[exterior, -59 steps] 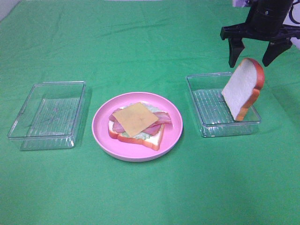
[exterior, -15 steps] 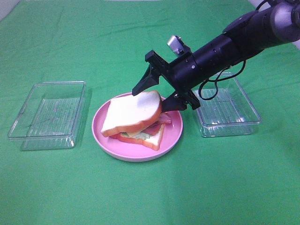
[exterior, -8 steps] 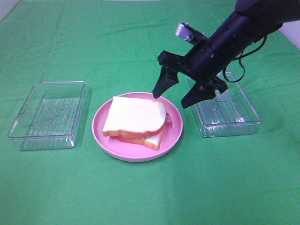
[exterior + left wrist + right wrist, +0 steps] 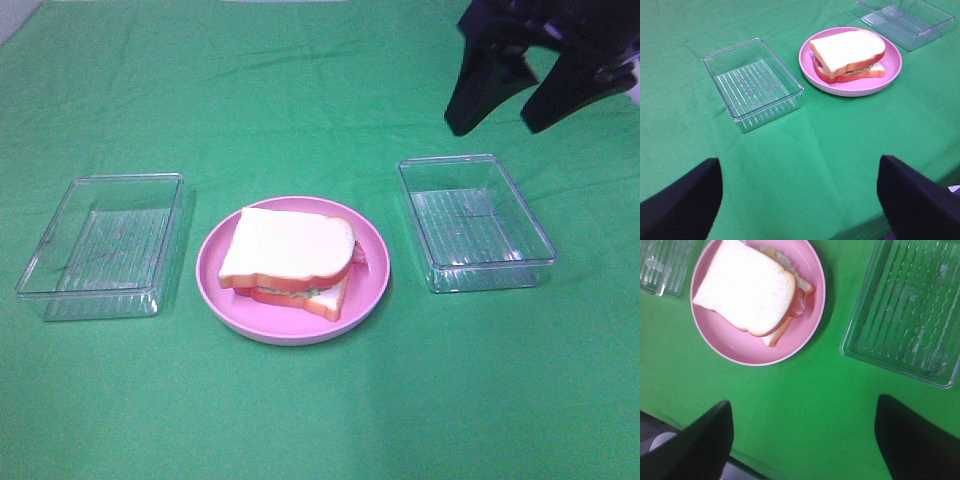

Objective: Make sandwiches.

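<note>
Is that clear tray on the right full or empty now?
Empty. The right clear tray shows only its ribbed bottom; nothing lies inside it in the high or right wrist view.

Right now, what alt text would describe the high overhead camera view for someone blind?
A finished sandwich sits on a pink plate between two empty clear trays on green cloth. The right gripper hangs open above.

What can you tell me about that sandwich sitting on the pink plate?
The sandwich looks like a toy: two white bread slices with orange-brown crust, pale green lettuce and reddish-pink bacon peeking out between them. The top slice sits slightly askew. It lies flat on the round pink plate, between two clear trays. Nothing else touches it.
</note>
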